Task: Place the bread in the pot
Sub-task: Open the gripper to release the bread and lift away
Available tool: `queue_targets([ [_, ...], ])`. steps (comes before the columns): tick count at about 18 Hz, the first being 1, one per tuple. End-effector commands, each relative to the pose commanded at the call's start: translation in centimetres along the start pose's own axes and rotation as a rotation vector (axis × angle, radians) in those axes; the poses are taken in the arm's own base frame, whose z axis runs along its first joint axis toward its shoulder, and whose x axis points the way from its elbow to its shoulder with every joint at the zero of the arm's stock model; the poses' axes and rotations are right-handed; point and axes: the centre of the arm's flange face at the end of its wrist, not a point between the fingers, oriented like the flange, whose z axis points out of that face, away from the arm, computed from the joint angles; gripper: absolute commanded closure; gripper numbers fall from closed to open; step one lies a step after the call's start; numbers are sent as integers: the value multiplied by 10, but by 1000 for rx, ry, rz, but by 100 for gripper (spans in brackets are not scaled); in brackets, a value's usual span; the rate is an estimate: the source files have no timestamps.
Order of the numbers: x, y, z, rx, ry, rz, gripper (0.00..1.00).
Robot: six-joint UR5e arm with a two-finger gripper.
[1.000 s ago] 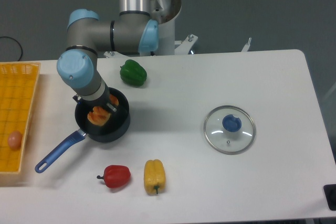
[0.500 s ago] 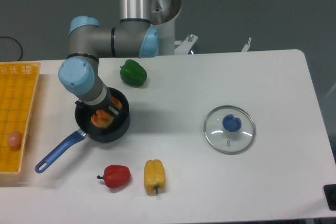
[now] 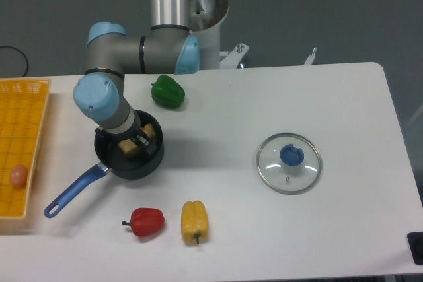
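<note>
The pot, a dark round saucepan with a long blue handle, sits at the table's left. My gripper reaches down inside it, mostly hidden under the grey wrist and its light-blue joint cap. The bread shows as a tan slice low inside the pot. One end pokes out at the lower left of the fingers and the other end at the upper right. The fingers cross its middle and look shut on it.
A green pepper lies just behind the pot. A red pepper and a yellow pepper lie in front. The glass lid with a blue knob lies to the right. A yellow basket with an egg-like object is at the far left.
The gripper has barely moved in the pot with the bread. The bread now looks tan instead of bright orange.
</note>
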Motion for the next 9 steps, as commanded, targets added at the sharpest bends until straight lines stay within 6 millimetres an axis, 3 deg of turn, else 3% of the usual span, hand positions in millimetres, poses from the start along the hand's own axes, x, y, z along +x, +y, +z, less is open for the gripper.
queue_targets([
  [9,-9,12,-46,62,-44,-15,12],
])
